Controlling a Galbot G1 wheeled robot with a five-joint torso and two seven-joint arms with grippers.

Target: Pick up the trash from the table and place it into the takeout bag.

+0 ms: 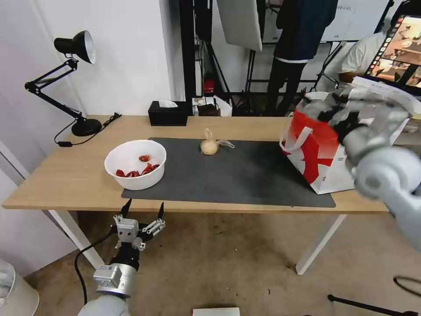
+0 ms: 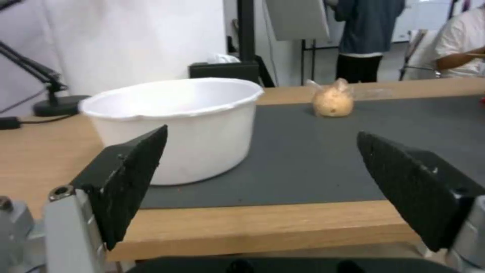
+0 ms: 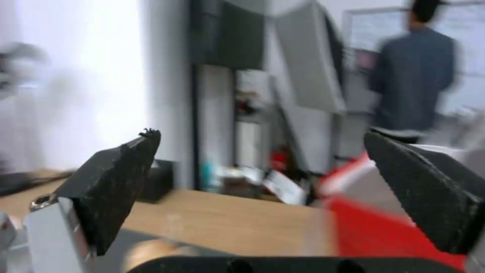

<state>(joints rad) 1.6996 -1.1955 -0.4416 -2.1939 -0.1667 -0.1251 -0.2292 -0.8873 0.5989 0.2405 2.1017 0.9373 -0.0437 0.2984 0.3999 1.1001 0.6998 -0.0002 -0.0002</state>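
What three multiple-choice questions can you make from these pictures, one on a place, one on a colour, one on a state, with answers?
1. Where is the small knotted clear bag of beige stuff?
A. on the dark grey mat
B. in the bowl
C. on the floor

2. What colour are the scraps in the round white bowl?
A. green
B. red
C. blue

3. How is the left tool?
A. shut on the bowl
B. open, empty
C. shut on the bag

Answers: 1 A, it sits on the mat's far part. 2 B, red bits lie inside. 3 B, fingers spread before the table edge.
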